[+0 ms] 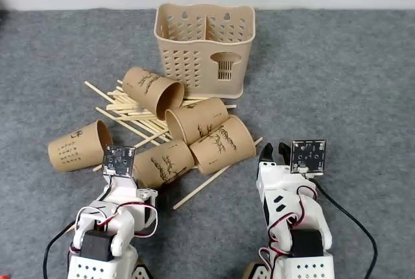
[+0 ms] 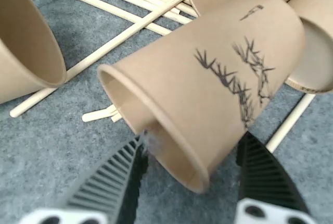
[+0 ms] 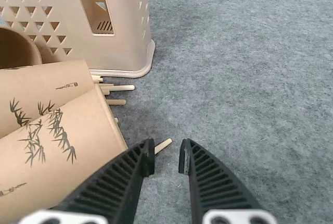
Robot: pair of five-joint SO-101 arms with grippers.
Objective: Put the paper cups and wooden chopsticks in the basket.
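Observation:
A tan slotted basket (image 1: 204,45) stands upright at the back of the grey mat. In front of it, several brown paper cups lie on their sides over a scatter of wooden chopsticks (image 1: 130,113). My left gripper (image 2: 192,166) is open, one finger on each side of the mouth of the nearest cup (image 2: 208,94) (image 1: 163,163), which rests on the mat. My right gripper (image 3: 166,156) (image 1: 273,154) is open by a narrow gap with nothing in it. It sits just right of another cup (image 3: 57,135) (image 1: 222,145) and above a chopstick tip (image 3: 163,145).
One cup (image 1: 79,146) lies apart at the left. A long chopstick (image 1: 217,178) runs diagonally between the two arms. Bare mat stretches to the right of the basket (image 3: 125,26) and of my right arm.

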